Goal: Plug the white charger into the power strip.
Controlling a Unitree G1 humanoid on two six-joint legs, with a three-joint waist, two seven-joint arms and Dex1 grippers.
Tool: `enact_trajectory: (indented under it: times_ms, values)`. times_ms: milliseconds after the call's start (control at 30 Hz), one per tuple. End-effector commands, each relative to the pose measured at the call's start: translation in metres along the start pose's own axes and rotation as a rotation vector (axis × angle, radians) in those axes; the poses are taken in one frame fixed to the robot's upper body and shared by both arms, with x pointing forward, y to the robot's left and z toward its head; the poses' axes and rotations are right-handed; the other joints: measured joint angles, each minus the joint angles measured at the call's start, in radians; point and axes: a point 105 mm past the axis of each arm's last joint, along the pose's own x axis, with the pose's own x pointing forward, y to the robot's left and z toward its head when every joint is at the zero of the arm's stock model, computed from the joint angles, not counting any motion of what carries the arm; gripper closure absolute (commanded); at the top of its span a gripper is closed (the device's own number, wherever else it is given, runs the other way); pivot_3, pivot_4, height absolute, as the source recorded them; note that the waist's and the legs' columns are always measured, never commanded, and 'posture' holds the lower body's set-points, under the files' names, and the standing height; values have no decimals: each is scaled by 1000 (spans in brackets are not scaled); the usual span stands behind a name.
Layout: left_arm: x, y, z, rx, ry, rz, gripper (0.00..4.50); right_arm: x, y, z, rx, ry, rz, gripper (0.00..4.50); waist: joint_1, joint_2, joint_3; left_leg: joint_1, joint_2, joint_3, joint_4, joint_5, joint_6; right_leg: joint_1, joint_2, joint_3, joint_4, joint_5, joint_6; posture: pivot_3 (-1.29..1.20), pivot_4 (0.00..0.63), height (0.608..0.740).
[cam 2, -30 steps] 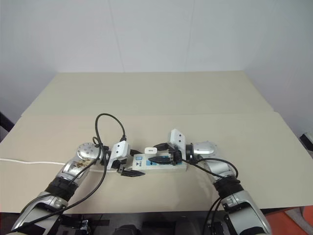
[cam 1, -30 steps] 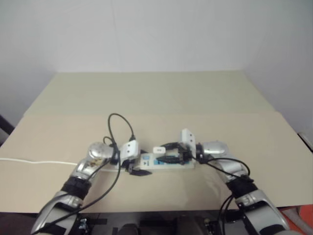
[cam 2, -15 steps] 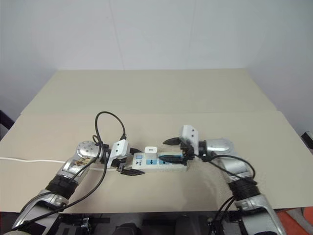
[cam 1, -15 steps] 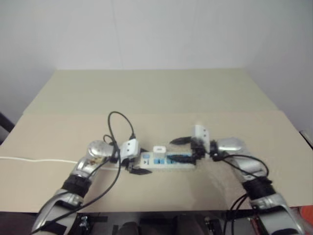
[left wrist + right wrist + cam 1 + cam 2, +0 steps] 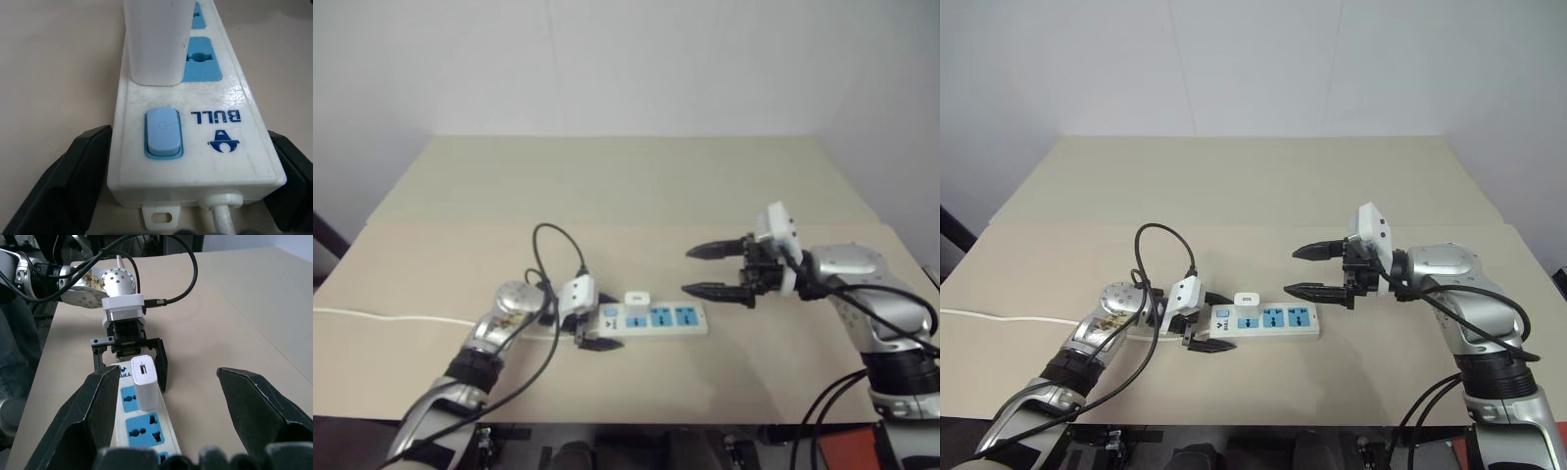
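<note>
Left claw (image 5: 1206,333) spread wide astride the power strip (image 5: 1268,319) at its switch end; right claw (image 5: 1317,271) wide open, empty, raised clear of the plugged-in white charger (image 5: 1247,299).

Beige worktop (image 5: 1253,186), matte, with a seam running left to right across its middle. The power strip (image 5: 1263,319) lies flat on the near half, left of centre. Its thin white cord (image 5: 999,317) trails along the surface to the left edge.

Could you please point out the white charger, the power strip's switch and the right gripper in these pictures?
white charger (image 5: 144,382), right wrist view, on its upright front face.
power strip's switch (image 5: 163,132), left wrist view, on the middle of the blue button.
right gripper (image 5: 1314,271), right eye view, midway between its open fingertips.
</note>
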Motion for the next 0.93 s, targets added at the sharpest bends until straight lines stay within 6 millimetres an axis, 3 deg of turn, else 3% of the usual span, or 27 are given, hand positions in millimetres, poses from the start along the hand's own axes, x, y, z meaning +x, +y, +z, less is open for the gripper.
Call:
enact_trajectory:
  times_ms: [33,133,300,400,567,800,933]
  values:
    - [-15,4,21,78,-35,11,99,-5,-5,5,-31,-13,-36,713,-1,0,3,0,0,0,0,0,0,0,0,0,0,0,0,0,150,740]
    - [-31,-1,33,113,-46,-9,99,-7,-8,3,-27,-10,-50,713,-3,1,8,-1,0,0,-1,0,0,-1,0,0,0,0,0,0,150,740]
    - [-85,-10,64,143,-62,41,99,-22,-12,0,-24,7,-80,713,-4,1,16,-1,1,0,-2,0,0,-3,0,0,0,0,0,0,150,740]
    - [-120,-12,78,153,-46,139,99,-41,-18,-10,-26,54,-134,713,-2,0,19,-1,1,0,-2,0,0,-3,0,0,-1,0,0,0,150,740]
    - [-160,-10,70,112,36,310,99,-78,-24,-28,-41,147,-225,713,2,0,22,-2,0,1,-2,0,0,-3,-2,0,-2,-1,1,0,150,740]
    - [-182,-25,69,45,11,374,99,-123,-17,-46,-48,272,-346,713,1,0,24,-6,0,2,-3,0,0,-8,-2,0,-1,-1,1,0,150,740]
    - [-179,-34,73,25,-17,365,99,-136,-9,-46,-41,299,-368,713,1,0,24,-13,0,2,0,0,0,-16,-1,1,2,0,0,0,150,740]
